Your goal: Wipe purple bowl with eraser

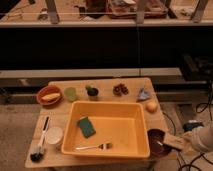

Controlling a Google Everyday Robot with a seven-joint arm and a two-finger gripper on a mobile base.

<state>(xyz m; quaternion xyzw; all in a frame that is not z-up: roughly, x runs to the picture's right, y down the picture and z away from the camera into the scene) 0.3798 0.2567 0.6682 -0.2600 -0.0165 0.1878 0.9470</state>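
The purple bowl (157, 141) sits at the table's front right corner, just right of the yellow tub. The tan eraser (173, 143) rests at the bowl's right rim, held at the end of my white arm (202, 139), which reaches in from the right edge. My gripper (179, 144) is shut on the eraser's right end, well above the bowl's rim. The bowl's inside shows a small light glint; its right edge is partly covered by the eraser.
A large yellow tub (142, 132) holds a green sponge (86, 126) and a fork (94, 146). An orange bowl (49, 95), green cup (70, 93), dark cup (92, 92), brown item (120, 89), blue cloth (143, 93), orange fruit (151, 106), white cup (53, 135) and brush (39, 145) surround it.
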